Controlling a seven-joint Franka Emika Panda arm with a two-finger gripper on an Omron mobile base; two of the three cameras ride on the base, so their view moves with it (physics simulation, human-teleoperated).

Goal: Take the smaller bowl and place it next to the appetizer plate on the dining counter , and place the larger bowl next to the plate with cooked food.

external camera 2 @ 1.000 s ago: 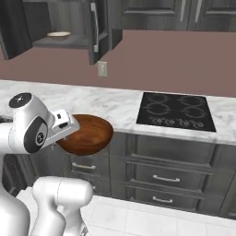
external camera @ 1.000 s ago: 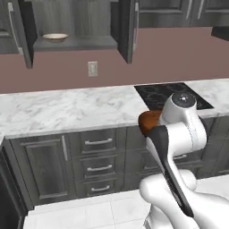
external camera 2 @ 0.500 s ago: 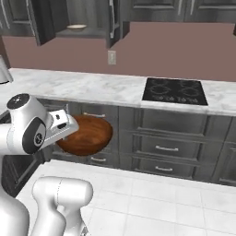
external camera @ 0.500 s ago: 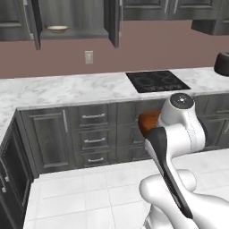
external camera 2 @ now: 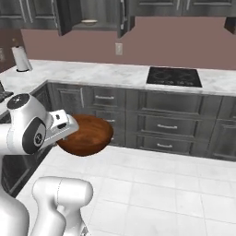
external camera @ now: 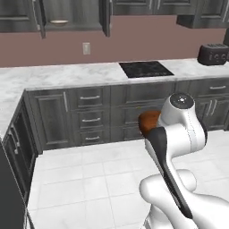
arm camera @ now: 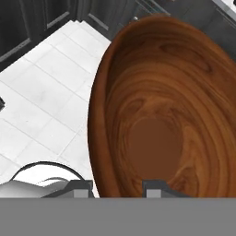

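Hand (arm camera: 117, 186) clamped on the near rim of the larger bowl (external camera 2: 86, 135), one fingertip (arm camera: 78, 186) outside the wall and the other inside, so the bowl is carried in mid-air over the white tiled floor (external camera 2: 161, 193), well apart from any table. In the right base view the bowl juts sideways from the wrist, held roughly level with its opening upward; in the left base view just a sliver of its reddish-brown wall (external camera: 148, 123) shows past the arm's joint. Behind it stand the dark lower cabinets (external camera 2: 161, 124) and the wall table (external camera 2: 101, 73) with the cooktop (external camera 2: 174, 76); the smaller bowl (external camera 2: 89, 21) appears to sit in an open upper cabinet.

Risk, as judged: the grip takes one edge of a wide, deep, glossy bowl, so most of its weight hangs beyond the fingertips. A sharp turn or stop of the base could make the rim pivot or slide out, dropping the bowl on the tiles. The projecting far rim may also strike a cabinet front or table edge in a close pass
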